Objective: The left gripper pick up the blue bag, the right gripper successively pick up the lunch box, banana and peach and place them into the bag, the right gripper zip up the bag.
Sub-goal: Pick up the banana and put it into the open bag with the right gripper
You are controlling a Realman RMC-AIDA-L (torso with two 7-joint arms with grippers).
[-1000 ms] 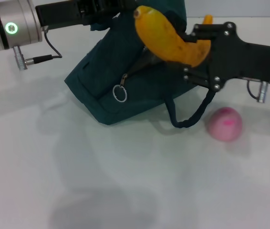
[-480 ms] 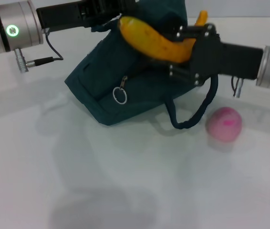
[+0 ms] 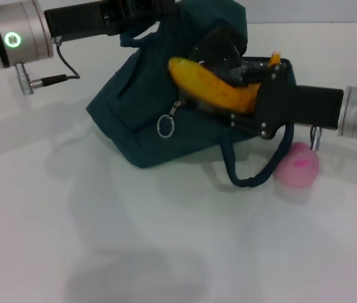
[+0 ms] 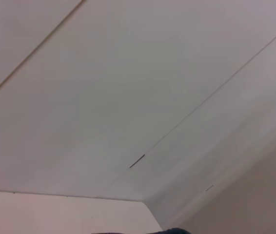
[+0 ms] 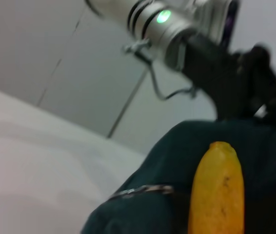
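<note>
Lowered toward the blue bag (image 3: pixel 166 120) mouth, the right gripper (image 3: pixel 254 95) clamps the banana (image 3: pixel 213 88), which risks snagging the rim if the opening, held by the closed left gripper (image 3: pixel 142 9), sags.

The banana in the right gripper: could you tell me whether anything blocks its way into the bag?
Nothing visible does. The right gripper holds the banana right at the dark mouth of the blue bag, which the left gripper holds up by its top.
</note>
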